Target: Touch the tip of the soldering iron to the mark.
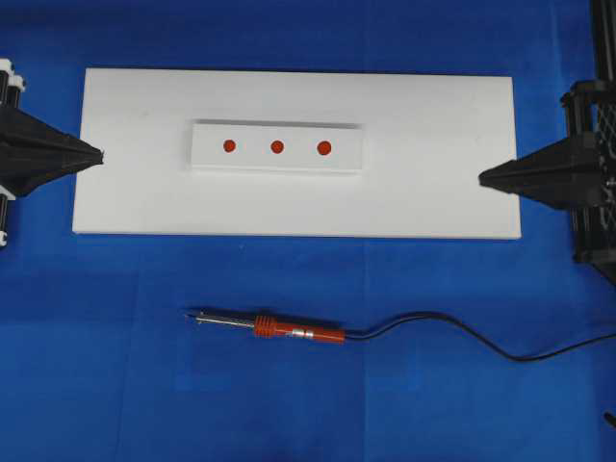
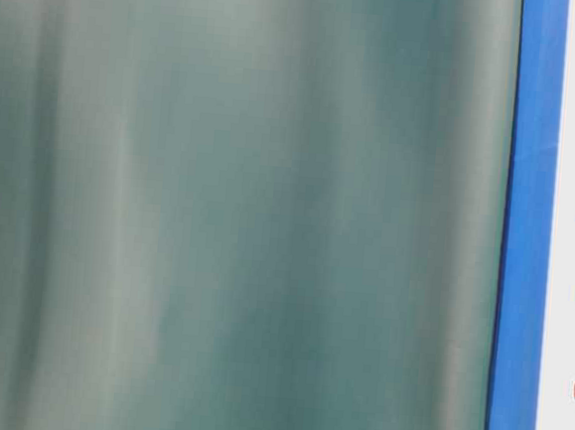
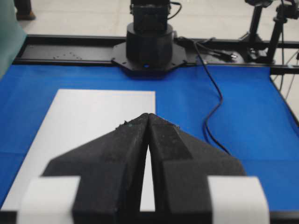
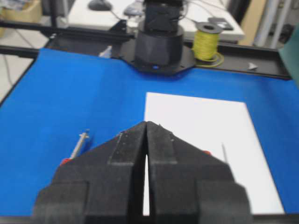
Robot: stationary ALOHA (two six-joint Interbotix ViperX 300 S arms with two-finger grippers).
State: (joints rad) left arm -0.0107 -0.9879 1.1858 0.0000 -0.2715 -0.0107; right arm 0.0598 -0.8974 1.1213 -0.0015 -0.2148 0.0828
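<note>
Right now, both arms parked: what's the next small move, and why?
Probably open the right gripper and swing it toward the soldering iron. Both grippers look shut and empty at the white board's ends, the left gripper included. The iron lies untouched on the blue mat in front of the board, handle and cord toward the right arm's side, so that arm seems better placed.

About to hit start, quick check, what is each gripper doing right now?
Left gripper: closed, holding nothing.
Right gripper: closed, holding nothing; the red-handled soldering iron lies untouched on the blue cloth.
</note>
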